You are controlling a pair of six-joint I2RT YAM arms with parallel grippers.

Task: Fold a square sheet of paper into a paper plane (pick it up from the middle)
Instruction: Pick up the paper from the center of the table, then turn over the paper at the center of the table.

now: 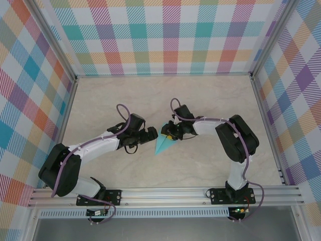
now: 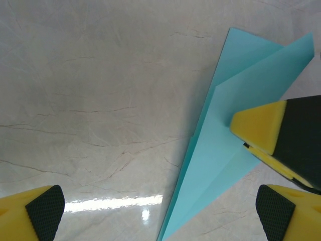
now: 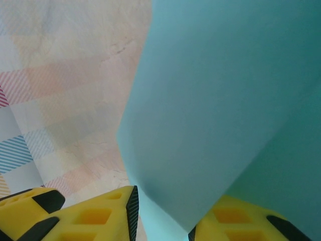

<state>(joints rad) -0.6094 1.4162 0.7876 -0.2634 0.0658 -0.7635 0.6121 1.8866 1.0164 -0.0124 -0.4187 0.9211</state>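
Note:
The square sheet of paper (image 1: 161, 144) is folded into a narrow turquoise pointed shape at the middle of the table, its tip toward the arms. My left gripper (image 1: 153, 135) hovers at its left edge, open wide; in the left wrist view the paper (image 2: 225, 150) runs between the left gripper's (image 2: 160, 208) spread fingers and touches neither. My right gripper (image 1: 168, 134) is at the paper's wide end. Its yellow fingers (image 2: 261, 130) straddle a raised flap. In the right wrist view the paper (image 3: 215, 100) stands between my right gripper's (image 3: 163, 216) narrowed jaws, with a gap still showing.
The pale marble tabletop (image 1: 200, 100) is walled on three sides by checked panels (image 1: 165, 35). A metal rail (image 1: 170, 193) carrying the arm bases runs along the near edge.

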